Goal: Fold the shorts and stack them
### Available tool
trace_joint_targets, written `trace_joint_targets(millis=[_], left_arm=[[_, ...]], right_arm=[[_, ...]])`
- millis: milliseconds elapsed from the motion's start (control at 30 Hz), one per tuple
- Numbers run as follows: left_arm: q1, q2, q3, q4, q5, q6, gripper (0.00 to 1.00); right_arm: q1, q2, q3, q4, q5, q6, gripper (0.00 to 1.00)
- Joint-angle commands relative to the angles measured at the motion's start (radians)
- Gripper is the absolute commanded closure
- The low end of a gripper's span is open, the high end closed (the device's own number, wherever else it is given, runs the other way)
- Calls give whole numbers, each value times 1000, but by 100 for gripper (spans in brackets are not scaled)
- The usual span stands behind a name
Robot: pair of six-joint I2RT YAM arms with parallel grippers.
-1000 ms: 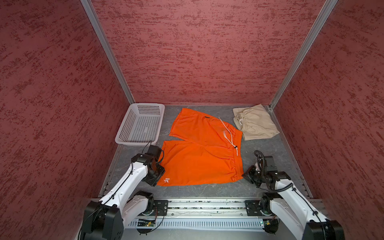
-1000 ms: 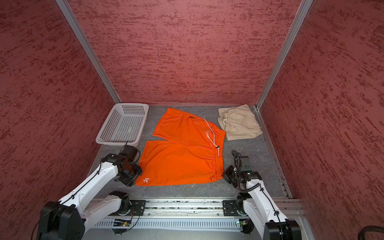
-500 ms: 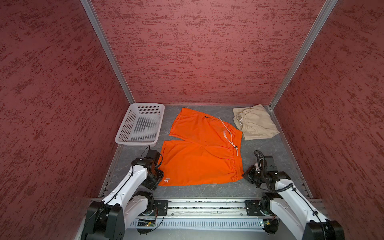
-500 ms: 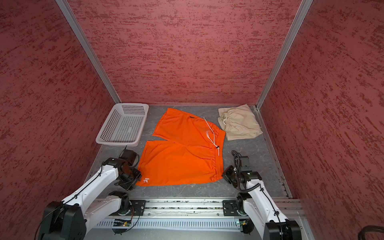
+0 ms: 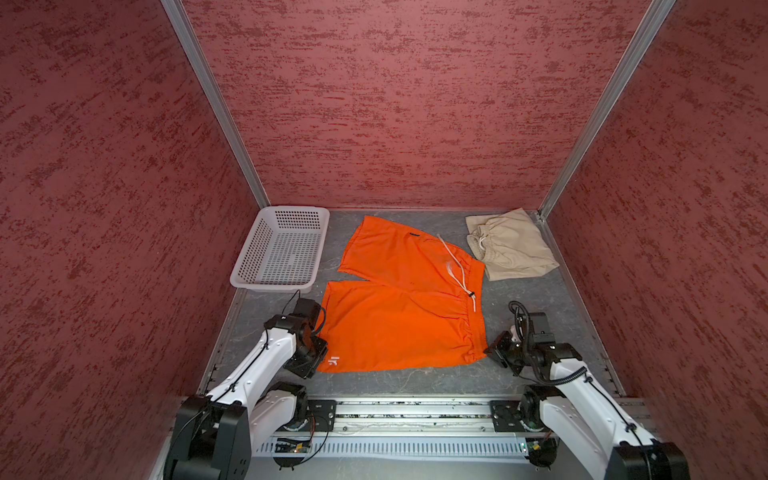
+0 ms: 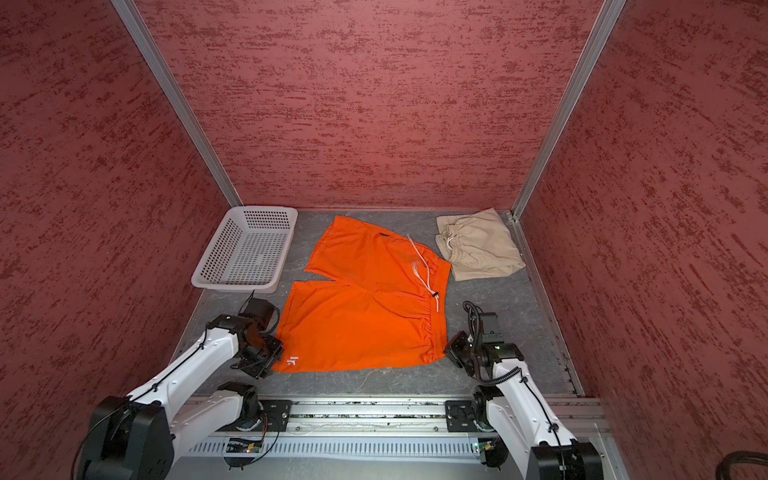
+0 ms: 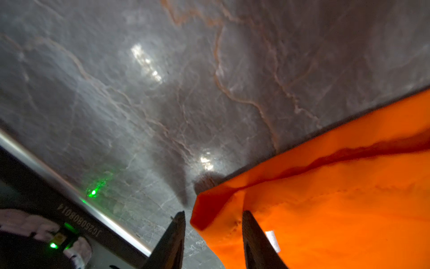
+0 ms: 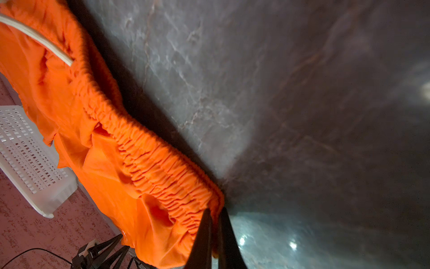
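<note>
Grey table (image 5: 540, 291); left tool (image 7: 213, 215) lowered slightly, half-wide astride orange shorts (image 5: 399, 328); right tool (image 8: 215, 213) seemingly pinching waistband (image 8: 151, 158).

orange shorts (image 5: 399, 324) spread flat, beige shorts (image 5: 513, 249) folded

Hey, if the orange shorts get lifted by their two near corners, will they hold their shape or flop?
Probably floppy: the orange shorts lie flat and thin, with soft creases near the waistband, so the middle would likely sag. The loose white drawstring would likely dangle. Thin cloth pinched in the right gripper suggests little weight.
</note>
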Motion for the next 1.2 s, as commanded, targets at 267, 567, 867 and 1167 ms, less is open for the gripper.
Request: trace_joint_targets(millis=[267,567,867,1167], left_arm=[[6,-14,15,-37,-21,-42,83],[1,-122,46,-126,-49,-62,100],[-52,-197,170,-248,-140,-59,100],[-144,-274,259,-333,-233,-91,100]], right_arm=[[-3,-7,58,-69,50,-13,100],[-1,35,216,-318,155,-155,100],[32,-43,247,-449,158,-146,100],[54,-171,331,-609,166,-119,100]])
